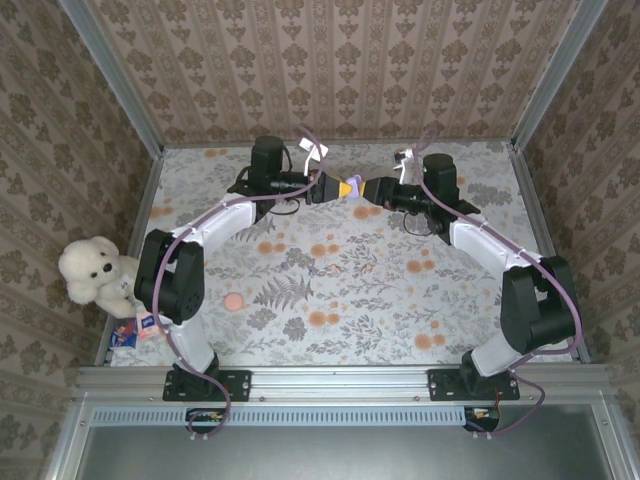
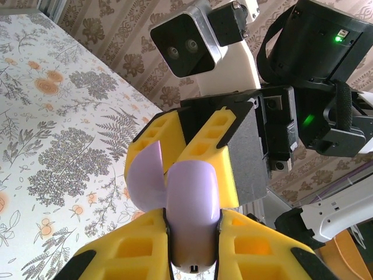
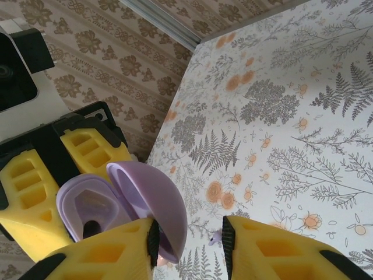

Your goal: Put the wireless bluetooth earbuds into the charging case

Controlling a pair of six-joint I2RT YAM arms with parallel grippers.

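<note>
The lavender charging case [image 2: 192,204] is held in the air above the back of the table, with my left gripper [image 2: 193,219] shut on its lower body. Its lid [image 2: 145,178] is swung open. In the top view, the case [image 1: 349,186] sits between my left gripper [image 1: 335,187] and my right gripper [image 1: 368,189], which meet tip to tip. My right gripper [image 3: 189,239] is open, and the lid [image 3: 148,198] rests against its left pad. A small lavender earbud [image 3: 215,237] shows beside its right pad. I cannot tell whether the earbud touches the pad or lies below it.
A floral cloth covers the table [image 1: 340,290], with patterned walls on three sides. A white teddy bear [image 1: 95,272] and a small packet [image 1: 135,330] sit at the left edge beside the left arm. Both arms reach toward the back middle.
</note>
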